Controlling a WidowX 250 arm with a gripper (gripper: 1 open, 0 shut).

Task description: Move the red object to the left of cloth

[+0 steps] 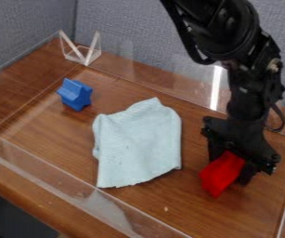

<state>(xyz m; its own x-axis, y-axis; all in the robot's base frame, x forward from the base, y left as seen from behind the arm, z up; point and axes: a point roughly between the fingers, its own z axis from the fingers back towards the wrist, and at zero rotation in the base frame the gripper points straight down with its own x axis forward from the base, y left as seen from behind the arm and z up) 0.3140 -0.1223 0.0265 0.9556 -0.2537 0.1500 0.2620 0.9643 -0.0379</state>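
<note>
Red block: ok so our red block (223, 174) is on the counter (170, 197), right of the cloth and apart from it
Tool: ours (240, 156) is right down at the red block, fingers around its far part; can't tell if we've actually got a grip
Cloth: our pale, wrinkly one (137, 142) lies mid-counter
Blue block: sits near the wire thing (80, 49), away from us (75, 94)

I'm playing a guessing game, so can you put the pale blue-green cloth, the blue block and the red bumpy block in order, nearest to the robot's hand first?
1. Red bumpy plastic block: right at the hand.
2. Pale blue-green cloth: middle.
3. Blue block: far left.
</note>
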